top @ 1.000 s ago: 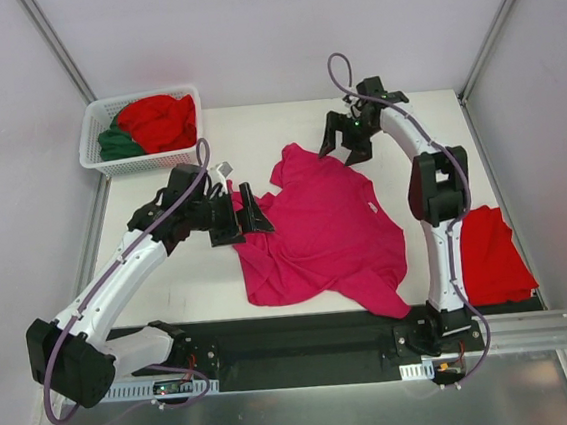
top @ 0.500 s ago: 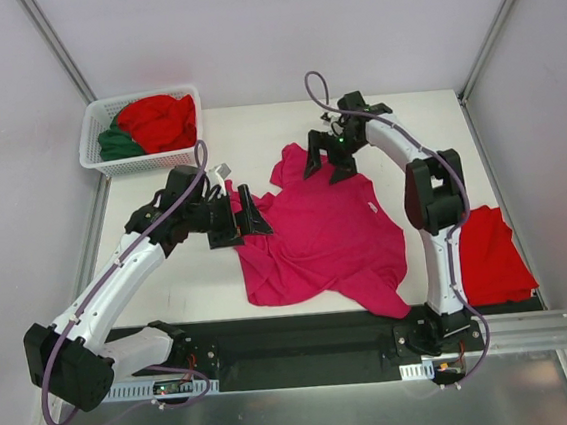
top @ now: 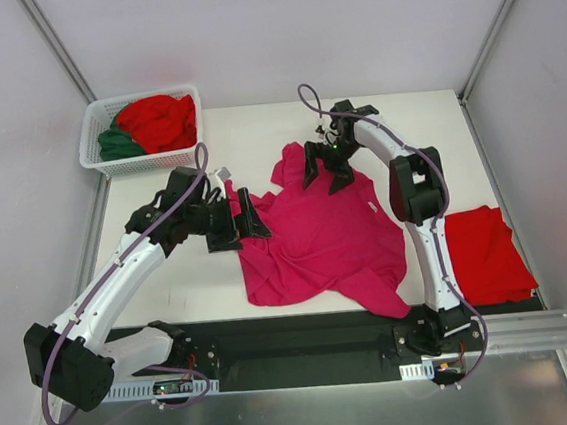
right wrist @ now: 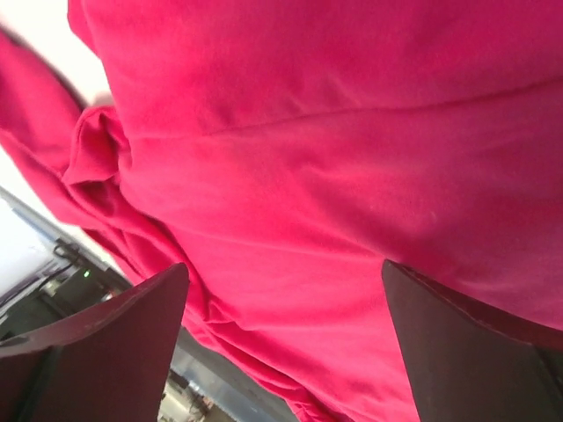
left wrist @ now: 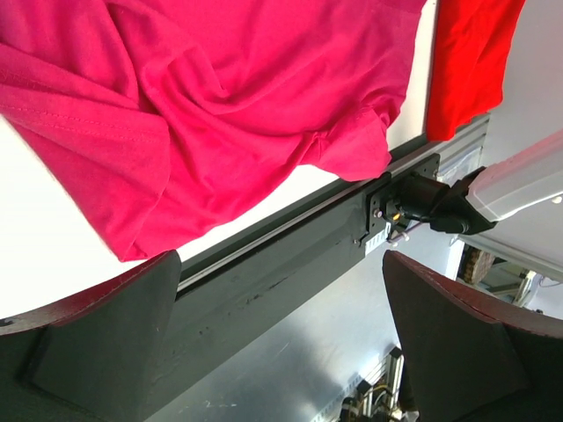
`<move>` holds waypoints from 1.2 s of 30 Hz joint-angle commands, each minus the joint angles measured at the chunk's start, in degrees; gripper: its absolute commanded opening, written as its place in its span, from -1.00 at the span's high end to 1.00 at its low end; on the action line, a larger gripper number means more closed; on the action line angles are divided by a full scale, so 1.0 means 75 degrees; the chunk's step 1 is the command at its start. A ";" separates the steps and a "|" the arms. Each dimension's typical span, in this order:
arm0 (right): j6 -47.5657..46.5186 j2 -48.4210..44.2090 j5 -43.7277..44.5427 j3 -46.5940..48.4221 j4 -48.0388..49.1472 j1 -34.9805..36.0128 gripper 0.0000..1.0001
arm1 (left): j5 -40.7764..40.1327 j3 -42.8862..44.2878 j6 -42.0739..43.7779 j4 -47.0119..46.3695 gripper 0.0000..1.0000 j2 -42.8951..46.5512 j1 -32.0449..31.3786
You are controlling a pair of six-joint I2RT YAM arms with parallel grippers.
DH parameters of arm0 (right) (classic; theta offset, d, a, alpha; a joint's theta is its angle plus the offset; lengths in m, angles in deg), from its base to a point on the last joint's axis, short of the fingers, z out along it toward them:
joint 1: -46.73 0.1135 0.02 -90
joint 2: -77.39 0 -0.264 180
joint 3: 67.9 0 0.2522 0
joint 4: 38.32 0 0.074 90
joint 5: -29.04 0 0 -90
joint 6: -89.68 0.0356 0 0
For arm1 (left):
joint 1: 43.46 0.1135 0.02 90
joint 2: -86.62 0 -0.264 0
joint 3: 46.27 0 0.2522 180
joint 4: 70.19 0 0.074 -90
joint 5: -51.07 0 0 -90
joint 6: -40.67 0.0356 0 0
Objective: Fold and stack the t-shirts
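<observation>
A rumpled magenta-pink t-shirt (top: 316, 234) lies spread on the table (top: 256, 135). To its right is a folded red t-shirt (top: 483, 253). To its far left, a white lattice basket (top: 143, 164) holds red and dark green shirts. The left gripper (top: 244, 221) gapes empty at its left edge, and the right gripper (top: 325, 173), likewise released, is over its far end.

Nothing readable anywhere tbh, no labels, brand names or numbers on the shirts, the basket or the arms in any view.

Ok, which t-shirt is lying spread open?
The magenta-pink t-shirt in the middle. The red t-shirt at the right edge is folded; a red shirt and a green shirt sit bunched in the basket.
</observation>
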 commanded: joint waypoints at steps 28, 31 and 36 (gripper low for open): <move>0.0999 -0.4299 -0.0987 -0.1490 0.1603 -0.0584 -0.92 | -0.0366 0.1787 0.0241 0.0725 -0.99 -0.2008 -0.0032; 0.1199 -0.5096 -0.1023 -0.2507 0.1756 -0.0338 -0.92 | -0.0283 0.2267 0.0417 0.0947 -0.99 -0.3097 -0.0032; 0.1140 -0.6302 -0.0988 -0.4229 0.1640 -0.0209 -0.92 | -0.0552 0.2537 0.0558 0.1170 -0.98 -0.4493 -0.0055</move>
